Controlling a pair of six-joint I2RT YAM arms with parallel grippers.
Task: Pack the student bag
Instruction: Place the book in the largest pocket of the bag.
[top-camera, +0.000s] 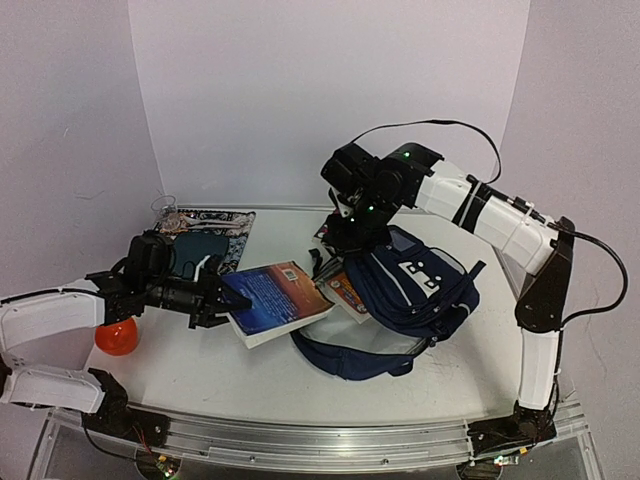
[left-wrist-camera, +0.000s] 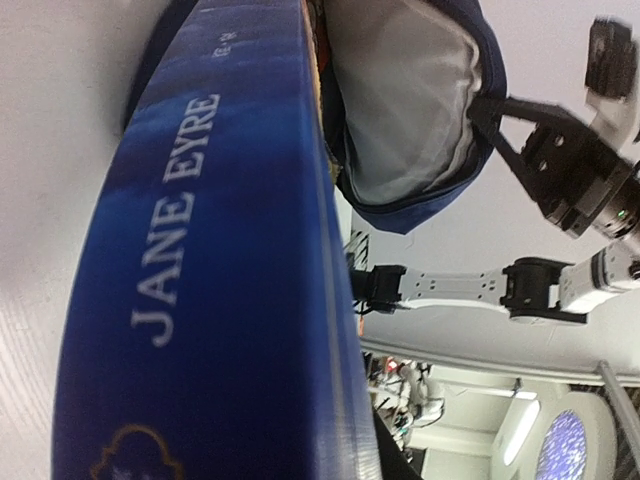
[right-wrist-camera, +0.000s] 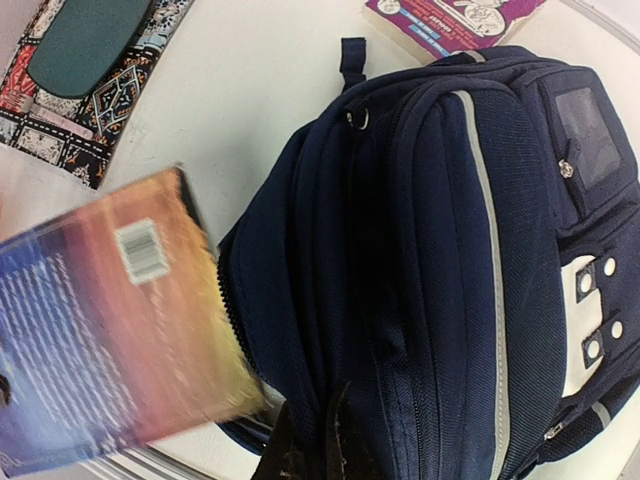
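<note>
The navy student bag (top-camera: 425, 285) lies on the table's right half, its mouth facing left; the grey lining (left-wrist-camera: 410, 100) shows in the left wrist view. My left gripper (top-camera: 222, 300) is shut on a thick blue book, "Jane Eyre" (top-camera: 278, 300), and holds it flat with its far end at the bag's mouth. The spine (left-wrist-camera: 220, 280) fills the left wrist view and hides the fingers. My right gripper (top-camera: 345, 243) is shut on a fold of bag fabric (right-wrist-camera: 345, 400) at the mouth's upper edge; its dark fingertips (right-wrist-camera: 290, 455) pinch it. The book (right-wrist-camera: 110, 320) is blurred at left.
An orange-covered book (top-camera: 346, 290) lies at the bag's mouth, under the fabric edge. A purple book (right-wrist-camera: 450, 15) lies behind the bag. A patterned mat with a teal oval (top-camera: 212, 235) is at back left. A red ball (top-camera: 117, 337) sits beside my left arm. Bag straps (top-camera: 350, 360) trail toward the front.
</note>
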